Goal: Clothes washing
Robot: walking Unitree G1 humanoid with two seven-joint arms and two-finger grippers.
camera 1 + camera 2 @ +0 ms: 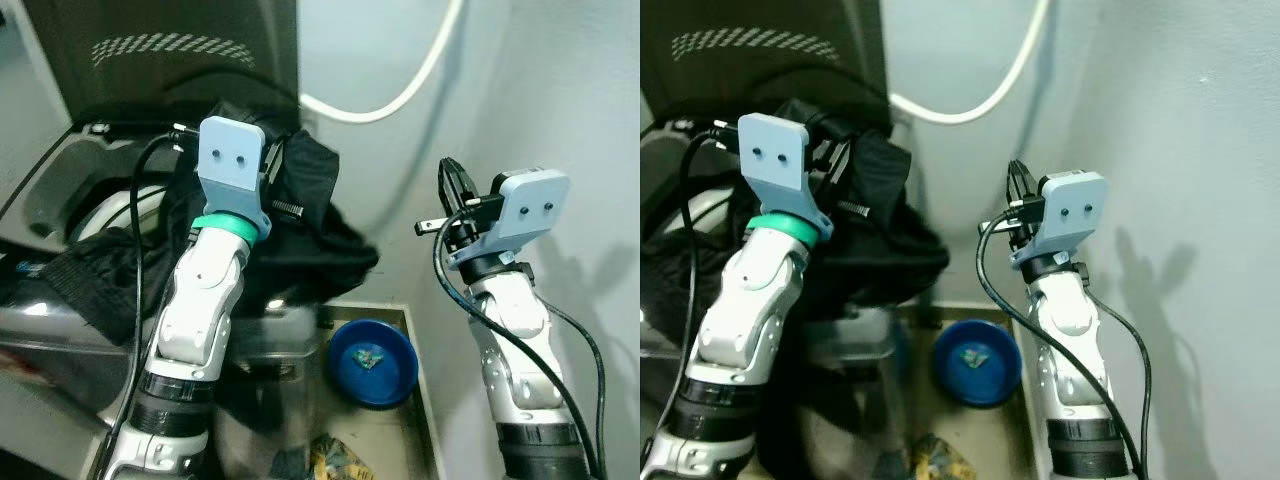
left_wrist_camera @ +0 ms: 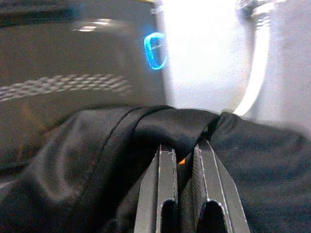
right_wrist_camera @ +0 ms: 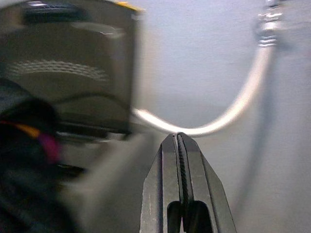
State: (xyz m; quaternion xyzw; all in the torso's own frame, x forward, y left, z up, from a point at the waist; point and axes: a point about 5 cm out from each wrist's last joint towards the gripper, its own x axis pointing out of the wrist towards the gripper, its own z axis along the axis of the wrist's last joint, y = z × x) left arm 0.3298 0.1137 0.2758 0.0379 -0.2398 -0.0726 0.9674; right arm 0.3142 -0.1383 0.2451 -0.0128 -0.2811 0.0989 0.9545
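Note:
A black garment [image 1: 310,225] hangs bunched at the right rim of the top-loading washing machine [image 1: 60,190], whose lid [image 1: 150,50] stands open. My left gripper [image 2: 181,160] is raised over the machine and shut on a fold of this black garment [image 2: 97,160]. More dark cloth [image 1: 95,280] drapes over the machine's front edge. My right gripper [image 3: 179,145] is lifted beside the wall, to the right of the garment, shut with nothing between its fingers.
A white hose [image 1: 400,95] loops along the wall behind. On the floor between the machine and the wall lies a blue bowl [image 1: 373,362] with small bits inside. A grey container [image 1: 270,340] stands below the garment. The wall runs close on the right.

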